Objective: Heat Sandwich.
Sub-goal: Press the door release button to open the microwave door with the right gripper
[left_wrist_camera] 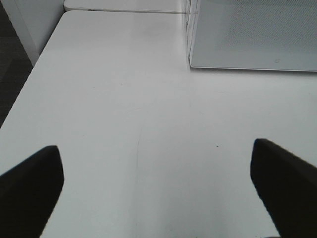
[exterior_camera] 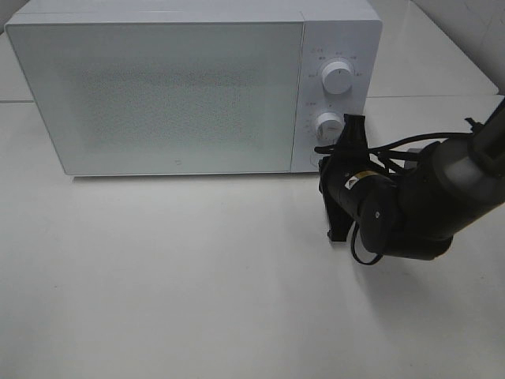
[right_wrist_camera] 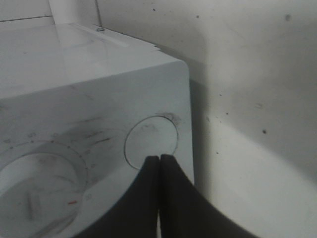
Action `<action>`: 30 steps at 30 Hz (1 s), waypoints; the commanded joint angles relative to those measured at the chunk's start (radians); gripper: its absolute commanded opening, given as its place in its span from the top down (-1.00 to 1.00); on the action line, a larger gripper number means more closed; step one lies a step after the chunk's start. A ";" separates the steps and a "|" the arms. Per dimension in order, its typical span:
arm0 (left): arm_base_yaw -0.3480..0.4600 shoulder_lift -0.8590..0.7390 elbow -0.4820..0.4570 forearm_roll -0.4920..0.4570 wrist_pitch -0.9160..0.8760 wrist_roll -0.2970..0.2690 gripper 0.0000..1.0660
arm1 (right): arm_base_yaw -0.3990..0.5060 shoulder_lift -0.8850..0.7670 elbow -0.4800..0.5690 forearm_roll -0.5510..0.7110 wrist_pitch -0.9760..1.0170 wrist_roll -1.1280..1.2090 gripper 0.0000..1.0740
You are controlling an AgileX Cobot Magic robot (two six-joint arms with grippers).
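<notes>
The sandwich is out of view. The white microwave [exterior_camera: 173, 87] stands at the back of the table with its door shut. My right gripper [exterior_camera: 323, 160] is shut, and its joined tips [right_wrist_camera: 159, 157] rest at the edge of the round button [right_wrist_camera: 151, 141] at the lower end of the control panel, below the lower knob [exterior_camera: 329, 125]. My left gripper [left_wrist_camera: 158, 193] is open and empty, hovering over bare white table in front of the microwave's left corner [left_wrist_camera: 193, 62]. It does not show in the exterior high view.
The upper knob [exterior_camera: 338, 77] sits above the lower one on the panel. The white table [exterior_camera: 197, 276] spreads out before the microwave. The table's left edge [left_wrist_camera: 29, 79] drops to a dark floor. My right arm [exterior_camera: 426, 197] reaches in from the right.
</notes>
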 commanded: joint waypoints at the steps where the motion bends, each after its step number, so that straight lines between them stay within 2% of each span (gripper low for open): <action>1: 0.003 -0.007 0.001 -0.001 0.000 0.000 -0.83 | -0.015 0.010 -0.042 -0.007 0.035 -0.041 1.00; 7: 0.003 -0.007 0.001 -0.001 0.000 0.000 -0.83 | -0.035 0.023 -0.078 0.050 0.041 -0.085 1.00; 19: 0.003 -0.007 0.001 -0.001 0.000 0.000 -0.83 | -0.049 0.039 -0.104 0.046 0.040 -0.089 1.00; 25: 0.003 -0.007 0.001 -0.001 0.000 0.000 -0.83 | -0.049 0.065 -0.155 0.041 0.032 -0.086 1.00; 30: 0.003 -0.007 0.001 -0.001 0.000 0.000 -0.83 | -0.049 0.072 -0.174 0.044 -0.072 -0.093 1.00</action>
